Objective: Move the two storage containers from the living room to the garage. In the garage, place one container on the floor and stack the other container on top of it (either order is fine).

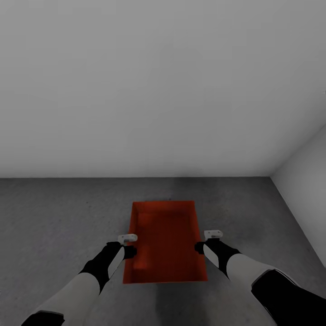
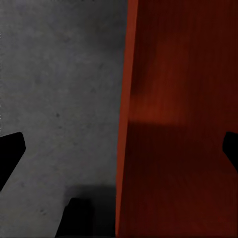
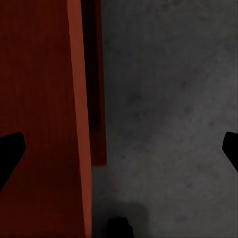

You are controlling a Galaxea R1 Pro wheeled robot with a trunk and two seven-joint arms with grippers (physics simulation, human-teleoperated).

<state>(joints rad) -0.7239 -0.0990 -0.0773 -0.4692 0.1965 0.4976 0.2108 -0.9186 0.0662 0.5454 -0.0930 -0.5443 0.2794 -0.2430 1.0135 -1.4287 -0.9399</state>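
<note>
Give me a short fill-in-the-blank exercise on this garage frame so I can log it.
1. The red-orange bin sits on another one on the grey concrete ____.
2. The left end effector and the right end effector straddle the bin's two ____ walls.
3. Both end effectors have their fingers spread ____, one finger outside the wall and one inside.
4. Behind the bin stands a plain pale ____.

Missing words: floor; long; open; wall

Garage; concrete floor, grey walls

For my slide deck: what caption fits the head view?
Both arms straddle a red-orange storage container stacked on another one on the grey concrete garage floor, near a pale wall corner.
</note>
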